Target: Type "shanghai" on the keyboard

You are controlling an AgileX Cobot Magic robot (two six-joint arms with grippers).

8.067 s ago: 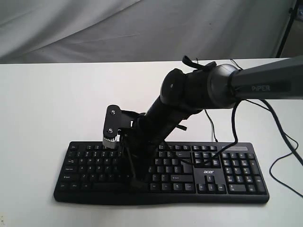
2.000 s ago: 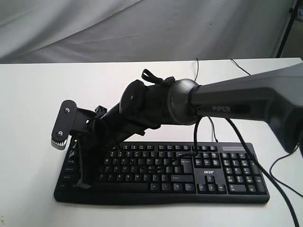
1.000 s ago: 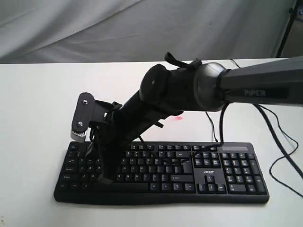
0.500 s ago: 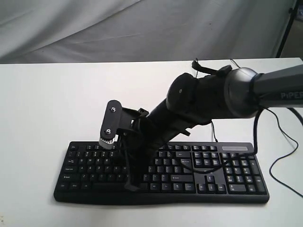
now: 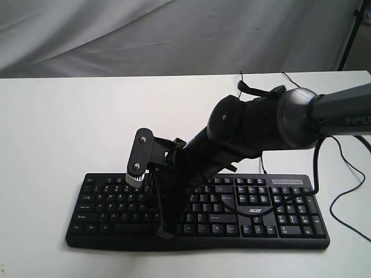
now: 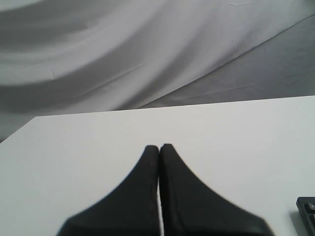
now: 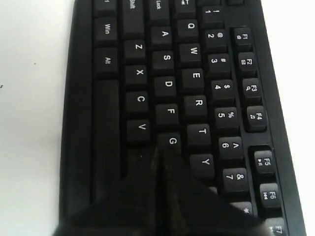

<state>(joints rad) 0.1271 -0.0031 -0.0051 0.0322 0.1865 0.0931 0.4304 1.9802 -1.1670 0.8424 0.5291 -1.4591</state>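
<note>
The black keyboard (image 5: pixel 290 219) with a white "acer" logo lies near the front of the white table (image 5: pixel 58 127). My right arm reaches across it from the right. My right gripper (image 5: pixel 164 233) is shut and empty, pointing down at the left-middle keys. In the right wrist view its tips (image 7: pixel 158 150) meet at the near edge of the G key (image 7: pixel 172 141), beside V; whether they touch the key is unclear. My left gripper (image 6: pixel 159 147) is shut and empty above bare table, with only a corner of the keyboard (image 6: pixel 307 210) in its view. The left arm is outside the exterior view.
Thin black cables (image 5: pixel 348 200) trail over the table to the right of the keyboard and behind it. A grey cloth backdrop (image 5: pixel 174 35) hangs behind the table, and a black stand leg (image 5: pixel 351 35) rises at the far right.
My right gripper has travelled right along the keyboard from its left end to the G area. In the last half second it shifted slightly right and down. It stayed shut.
</note>
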